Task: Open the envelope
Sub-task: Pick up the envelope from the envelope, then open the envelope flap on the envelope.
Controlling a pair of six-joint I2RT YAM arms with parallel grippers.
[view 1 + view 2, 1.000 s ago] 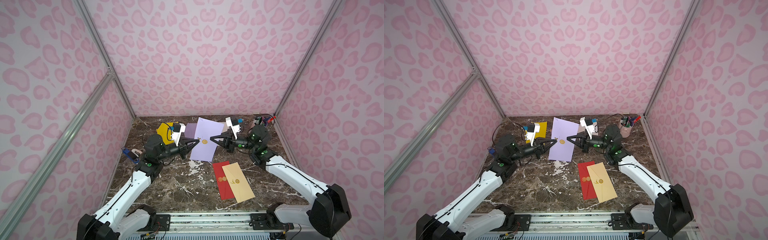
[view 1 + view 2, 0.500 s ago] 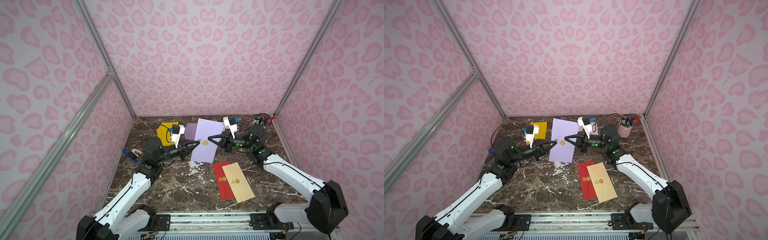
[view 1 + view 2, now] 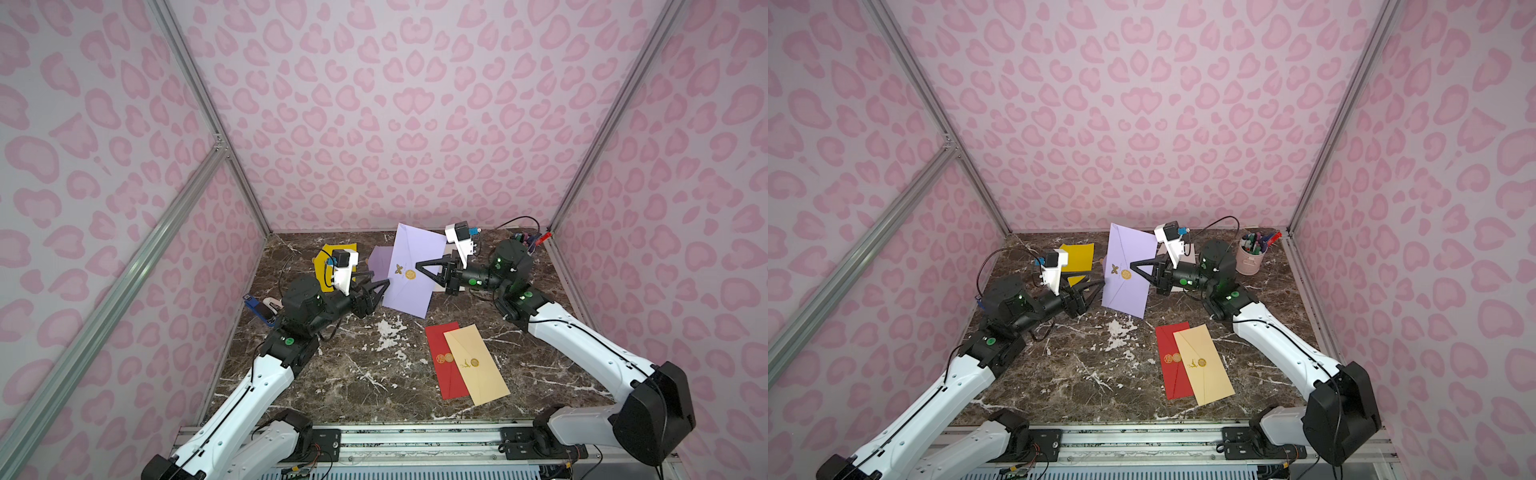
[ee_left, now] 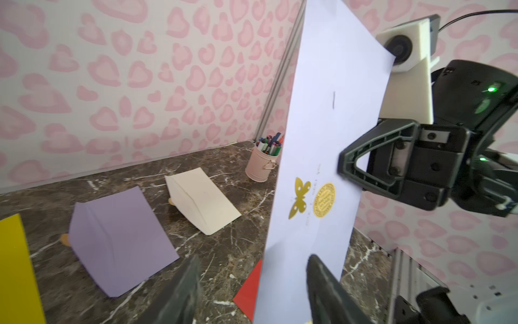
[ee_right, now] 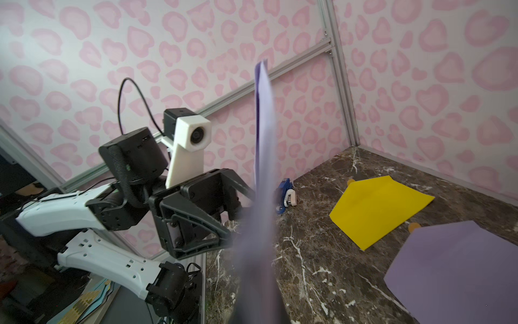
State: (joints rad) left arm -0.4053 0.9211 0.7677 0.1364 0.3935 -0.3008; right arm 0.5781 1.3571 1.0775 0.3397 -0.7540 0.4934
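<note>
a: left tool [image 3: 381,277]?
b: jaws spread, left of the seal [image 3: 410,274], with the envelope's [image 3: 405,299] edge between them. whether they touch it, i can't tell.
a: the envelope?
b: upright, seal facing the left tool.
a: right tool [image 3: 417,263]?
b: pinched tight on the envelope, just right of the seal.

Walls: from my seat I see pale panels [image 3: 374,104] printed with pink heart-like blotches, closing in the back, left and right sides.
Frame: bare aluminium posts [image 3: 193,83] climb the back corners, and a slanted rail [image 3: 124,276] crosses the left wall.
Floor: a dark brown marble-look tabletop [image 3: 365,382] with white veins.
Front edge: a metal rail [image 3: 415,436] runs along my near side.
Light: even and soft across walls and tabletop.
</note>
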